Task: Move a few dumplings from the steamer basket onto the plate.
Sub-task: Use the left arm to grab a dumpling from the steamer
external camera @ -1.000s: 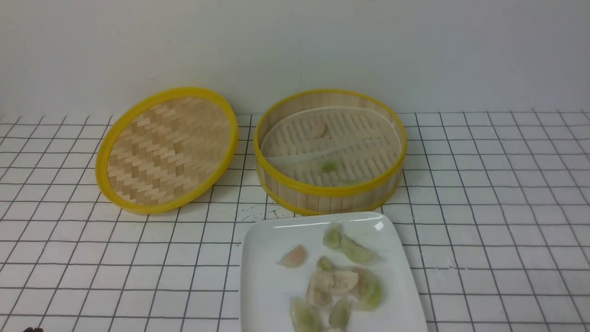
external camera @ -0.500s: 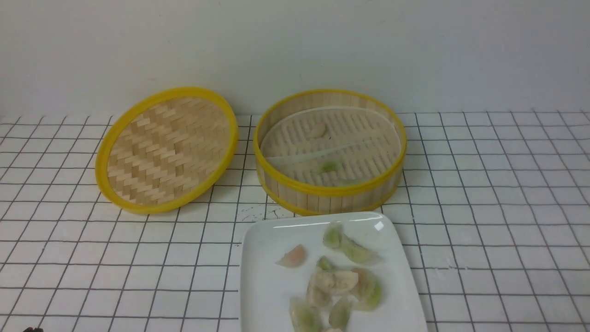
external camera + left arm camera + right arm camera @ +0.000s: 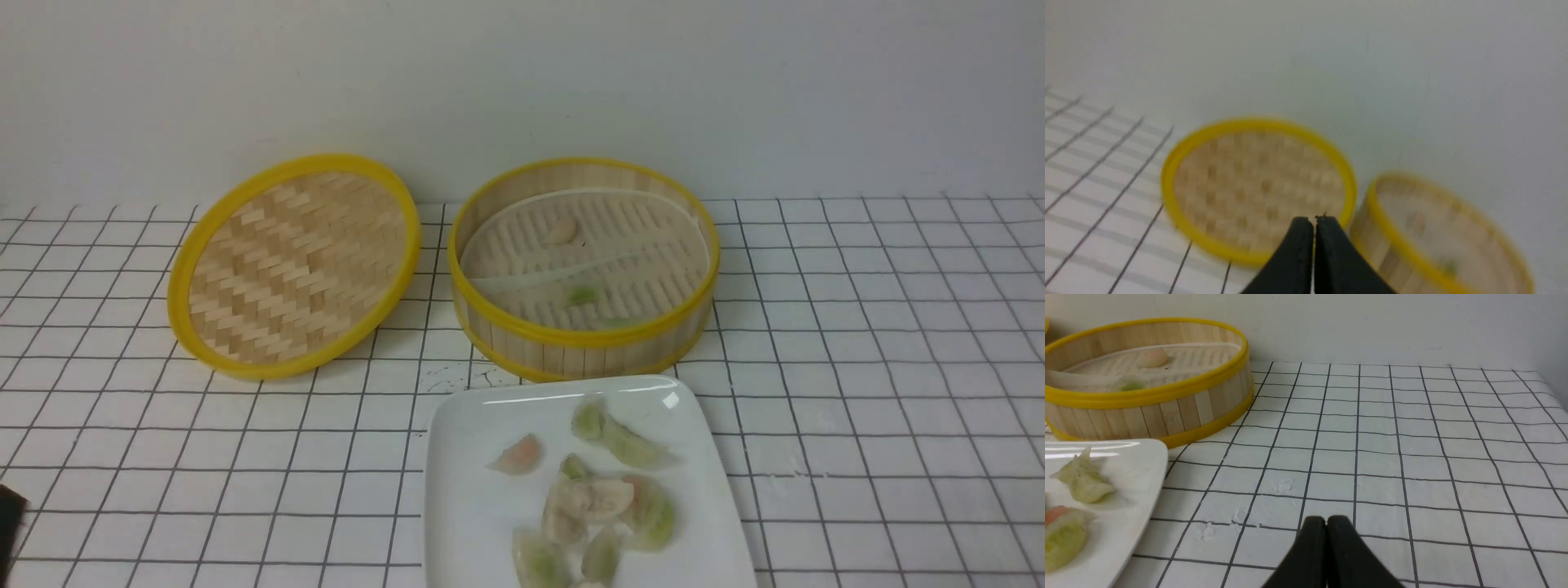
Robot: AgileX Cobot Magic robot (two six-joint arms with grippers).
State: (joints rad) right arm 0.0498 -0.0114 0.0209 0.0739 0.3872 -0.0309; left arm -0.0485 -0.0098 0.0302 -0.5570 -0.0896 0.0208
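Plate (image 3: 473,506) cut off; its piled dumplings (image 3: 600,498) overlap, uncountable. Steamer basket (image 3: 571,355) shows two. Left end effector (image 3: 1314,222), right end effector (image 3: 1326,520): closed together.

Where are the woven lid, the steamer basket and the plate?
woven lid (image 3: 294,265), front view, middle of its weave.
steamer basket (image 3: 584,355), front view, near outer wall.
plate (image 3: 473,506), front view, bare left part.

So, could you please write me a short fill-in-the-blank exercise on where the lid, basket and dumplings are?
The woven lid sits to the robot's ____ of the steamer basket.
The plate holds ____ dumplings than the basket.
The basket's rear dumpling is beige; the nearer dumpling is ____.
The left pincer and right pincer grip ____.
Missing words: left; more; green; nothing.
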